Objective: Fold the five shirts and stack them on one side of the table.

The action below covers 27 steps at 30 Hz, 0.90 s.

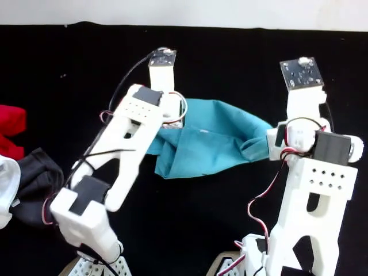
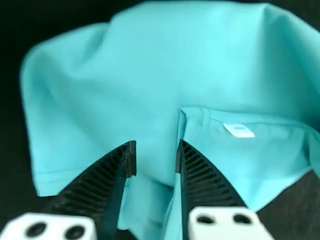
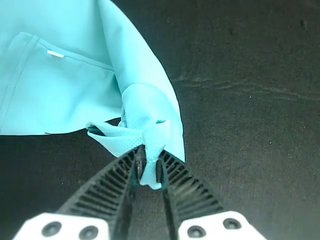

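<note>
A teal shirt [image 1: 207, 144] lies crumpled mid-table between both arms, its right end lifted off the black cloth. My right gripper [image 3: 148, 167] is shut on a bunched corner of the teal shirt [image 3: 145, 115]; in the high view that gripper [image 1: 270, 144] pinches the shirt's right end. My left gripper [image 2: 155, 157] is open just above the teal shirt [image 2: 150, 75], near a hemmed edge with a small white label [image 2: 239, 130]. In the high view this gripper [image 1: 172, 118] sits at the shirt's left end, mostly hidden under its own wrist.
At the table's left edge lie a red shirt [image 1: 11, 129], a dark shirt [image 1: 34, 178] and a white one [image 1: 6, 190]. Bare black table [image 1: 218, 218] stretches in front of the teal shirt and behind it.
</note>
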Motion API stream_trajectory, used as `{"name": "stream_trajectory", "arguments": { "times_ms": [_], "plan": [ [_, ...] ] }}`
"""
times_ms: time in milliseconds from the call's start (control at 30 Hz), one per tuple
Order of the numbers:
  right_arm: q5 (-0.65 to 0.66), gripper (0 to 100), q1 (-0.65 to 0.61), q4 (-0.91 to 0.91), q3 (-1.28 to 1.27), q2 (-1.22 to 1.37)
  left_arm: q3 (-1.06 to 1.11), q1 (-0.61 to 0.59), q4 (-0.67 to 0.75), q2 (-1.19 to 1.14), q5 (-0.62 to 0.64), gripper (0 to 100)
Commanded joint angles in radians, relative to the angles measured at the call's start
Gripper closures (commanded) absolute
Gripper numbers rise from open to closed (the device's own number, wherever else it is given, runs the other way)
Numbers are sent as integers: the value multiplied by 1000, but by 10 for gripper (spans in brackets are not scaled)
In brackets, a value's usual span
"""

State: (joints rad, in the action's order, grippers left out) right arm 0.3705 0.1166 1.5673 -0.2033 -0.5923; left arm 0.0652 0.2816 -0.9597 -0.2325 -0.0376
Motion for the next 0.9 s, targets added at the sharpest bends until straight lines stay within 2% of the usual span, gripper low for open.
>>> {"name": "stream_trajectory", "arguments": {
  "times_ms": [0,533,667,767,867],
  "plan": [
    [11,993,10,-15,-7,-28,-88,62,3,-67,38,856],
    [64,993,10,-5,-7,-36,-513,82,-155,-447,38,856],
    [63,993,10,-5,-8,-36,-582,82,-239,-486,38,865],
    [60,993,10,-10,-8,-30,-661,77,-334,-484,38,998],
    [58,993,7,-15,-8,-27,-783,51,-457,-484,38,995]
  ]
}}
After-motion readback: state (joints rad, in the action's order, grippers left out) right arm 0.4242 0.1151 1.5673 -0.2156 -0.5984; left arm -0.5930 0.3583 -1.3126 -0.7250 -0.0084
